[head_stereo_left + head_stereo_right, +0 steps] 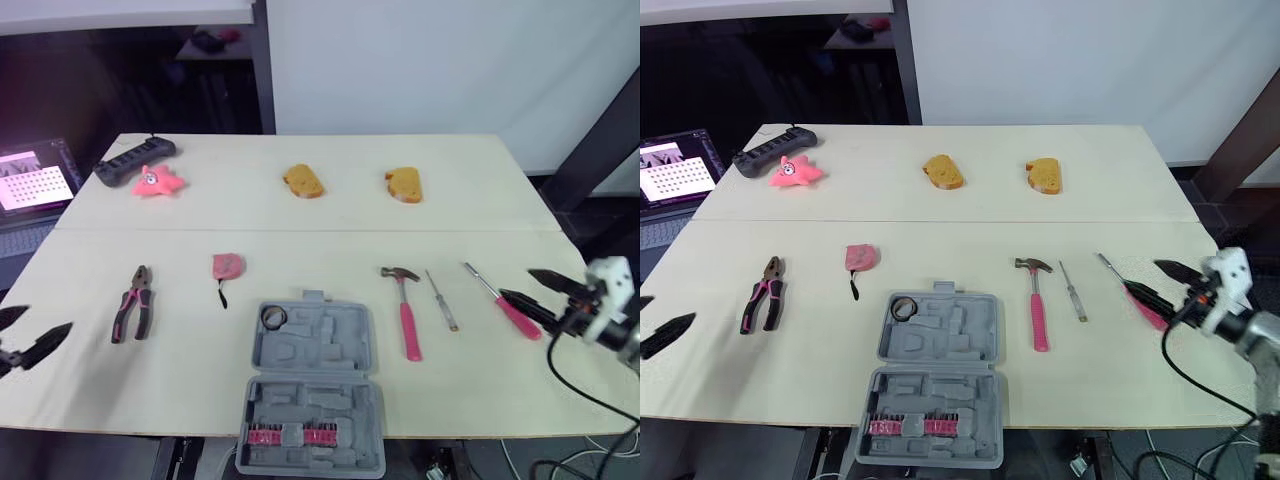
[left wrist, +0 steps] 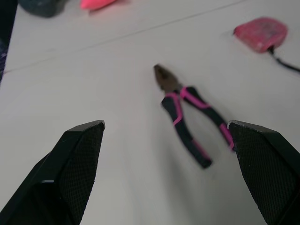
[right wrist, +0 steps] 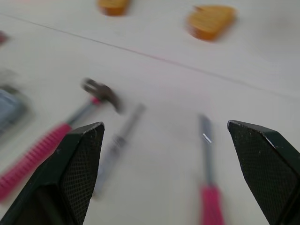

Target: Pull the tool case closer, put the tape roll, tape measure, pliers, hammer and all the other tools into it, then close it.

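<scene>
The grey tool case (image 1: 312, 390) lies open at the front centre, its near half holding a row of pink bits and overhanging the table edge. A black tape roll (image 1: 273, 317) rests at the case's far left corner. Left of the case lie the pink tape measure (image 1: 228, 266) and the pink-handled pliers (image 1: 133, 303). To its right are the hammer (image 1: 406, 310), a thin screwdriver (image 1: 442, 300) and a pink-handled screwdriver (image 1: 503, 300). My left gripper (image 1: 45, 322) hovers open, left of the pliers (image 2: 187, 115). My right gripper (image 1: 515, 284) is open over the pink-handled screwdriver.
At the back of the table (image 1: 330, 225) lie a pink starfish toy (image 1: 155, 181), a black power strip (image 1: 135, 160) and two orange bread-shaped pieces (image 1: 303, 182) (image 1: 404, 184). A lit screen (image 1: 35, 180) stands off the table's left side.
</scene>
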Robot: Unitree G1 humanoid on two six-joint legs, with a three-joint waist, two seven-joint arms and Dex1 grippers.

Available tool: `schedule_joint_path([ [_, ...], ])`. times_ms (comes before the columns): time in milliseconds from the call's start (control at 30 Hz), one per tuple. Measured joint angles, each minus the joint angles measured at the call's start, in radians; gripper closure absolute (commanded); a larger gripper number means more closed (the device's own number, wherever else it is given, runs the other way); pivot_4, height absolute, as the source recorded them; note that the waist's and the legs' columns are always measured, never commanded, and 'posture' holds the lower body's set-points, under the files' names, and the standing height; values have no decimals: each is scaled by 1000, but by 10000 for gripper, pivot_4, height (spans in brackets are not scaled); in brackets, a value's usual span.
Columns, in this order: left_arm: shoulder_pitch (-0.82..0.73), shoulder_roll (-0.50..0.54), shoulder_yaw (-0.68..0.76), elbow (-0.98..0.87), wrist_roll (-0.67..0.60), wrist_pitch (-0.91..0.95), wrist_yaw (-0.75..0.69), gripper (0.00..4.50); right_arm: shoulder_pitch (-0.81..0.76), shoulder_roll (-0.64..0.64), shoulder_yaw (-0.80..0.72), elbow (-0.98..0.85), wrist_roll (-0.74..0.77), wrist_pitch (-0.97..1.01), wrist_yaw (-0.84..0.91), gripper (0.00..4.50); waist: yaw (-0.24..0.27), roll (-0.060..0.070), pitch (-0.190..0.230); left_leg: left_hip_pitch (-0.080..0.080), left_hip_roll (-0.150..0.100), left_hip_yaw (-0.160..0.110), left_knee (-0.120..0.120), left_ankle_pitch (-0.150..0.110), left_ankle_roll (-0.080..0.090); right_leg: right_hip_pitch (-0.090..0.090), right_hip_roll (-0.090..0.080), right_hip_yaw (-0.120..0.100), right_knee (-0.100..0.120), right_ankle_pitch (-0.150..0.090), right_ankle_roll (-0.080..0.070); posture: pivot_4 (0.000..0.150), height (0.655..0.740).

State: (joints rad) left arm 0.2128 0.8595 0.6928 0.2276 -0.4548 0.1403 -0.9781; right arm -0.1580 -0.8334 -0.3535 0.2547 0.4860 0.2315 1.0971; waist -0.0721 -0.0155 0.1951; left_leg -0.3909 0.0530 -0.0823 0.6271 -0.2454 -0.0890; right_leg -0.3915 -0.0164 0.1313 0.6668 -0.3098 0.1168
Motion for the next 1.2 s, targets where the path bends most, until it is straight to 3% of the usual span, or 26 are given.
schedule_joint_path([
  [133, 27, -73, -17, -187, -14, 90, 99, 734, -102, -71, 150, -188, -12, 114, 53, 0, 3, 0, 0, 0, 0, 0, 0, 0, 0, 0, 0, 0, 0, 0, 1, 1500, 7377],
  [267, 18, -258, -40, -452, -68, 221, 327, 734, -342, -86, 321, -323, -27, 229, 94, 0, 2, -1, 1, -1, 0, -1, 2, 0, 0, 0, 0, 0, 0, 1, 1, 1500, 7377],
  [367, 35, -380, -126, -602, -54, 281, 466, 734, -463, -50, 368, -366, -13, 302, 91, 0, 10, -2, 0, -1, -1, -1, 2, 0, 0, 1, -1, -1, -1, 1, 2, 1500, 7377],
  [500, 21, -499, -278, -672, 8, 316, 608, 734, -555, 5, 420, -380, 18, 463, 43, 0, 24, -2, 0, -2, -1, -2, 3, 0, 0, 1, -1, -1, -1, 2, 2, 1500, 7377],
  [633, -72, -612, -413, -604, 125, 311, 747, 734, -580, 12, 439, -425, 23, 518, 34, 0, 34, -2, 0, -2, -2, -2, 4, 0, 0, 1, -1, -1, -2, 2, 2, 1500, 7377],
  [767, -189, -689, -548, -421, 266, 226, 848, 734, -612, 8, 447, -442, 26, 534, 21, 0, 30, -3, 0, -2, -2, -2, 4, 0, 0, 1, -1, -1, -2, 2, 3, 1500, 7377],
  [1133, -393, -705, -560, -76, 316, 68, 868, 734, -561, -51, 394, -504, 39, 599, -34, 0, 31, -3, 0, -2, -2, -2, 4, 0, 0, 1, -1, -1, -2, 3, 4, 1500, 7377],
  [1200, -423, -708, -562, -1, 318, 44, 856, 5787, -555, -50, 390, -508, 42, 605, -43, 0, 31, -2, 0, -3, -2, -2, 3, 0, 0, 0, 0, -1, -2, 3, 4, 1500, 7377],
])
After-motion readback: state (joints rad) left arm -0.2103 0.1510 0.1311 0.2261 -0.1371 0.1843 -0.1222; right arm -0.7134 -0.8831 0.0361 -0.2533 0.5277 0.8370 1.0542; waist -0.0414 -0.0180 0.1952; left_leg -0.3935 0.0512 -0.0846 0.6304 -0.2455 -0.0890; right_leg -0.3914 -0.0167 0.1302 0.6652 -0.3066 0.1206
